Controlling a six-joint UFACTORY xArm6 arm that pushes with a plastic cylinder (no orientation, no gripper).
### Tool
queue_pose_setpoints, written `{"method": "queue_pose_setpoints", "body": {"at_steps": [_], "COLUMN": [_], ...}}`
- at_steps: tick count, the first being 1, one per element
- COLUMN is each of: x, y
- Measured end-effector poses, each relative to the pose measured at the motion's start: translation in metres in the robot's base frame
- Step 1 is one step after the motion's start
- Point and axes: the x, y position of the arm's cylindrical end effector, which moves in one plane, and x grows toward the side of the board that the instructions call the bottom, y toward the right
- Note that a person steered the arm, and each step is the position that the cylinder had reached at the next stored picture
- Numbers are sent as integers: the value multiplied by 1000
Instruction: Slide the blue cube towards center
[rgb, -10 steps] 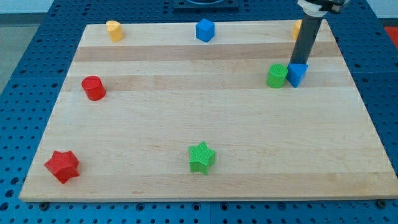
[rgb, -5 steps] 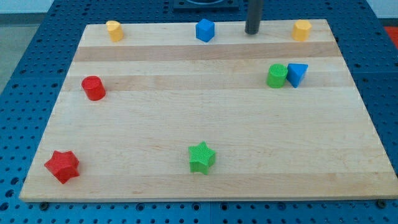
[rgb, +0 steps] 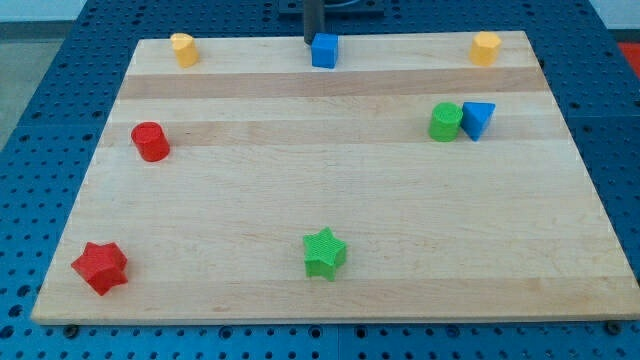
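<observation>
Push stage, start: tip (rgb: 314, 40), a bare rod holding nothing, set behind blue cube (rgb: 324, 51); next move likely a straight shove toward the view's bottom, to board centre.

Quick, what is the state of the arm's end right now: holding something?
My tip: no jaws, holds nothing; it stands just behind the blue cube, at the view's top, apparently touching it.
</observation>
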Motion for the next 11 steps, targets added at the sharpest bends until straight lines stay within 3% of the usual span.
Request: {"method": "queue_pose_setpoints", "body": {"at_steps": [3,8,11], "x": [58,67,116], "y": [0,72,89]}}
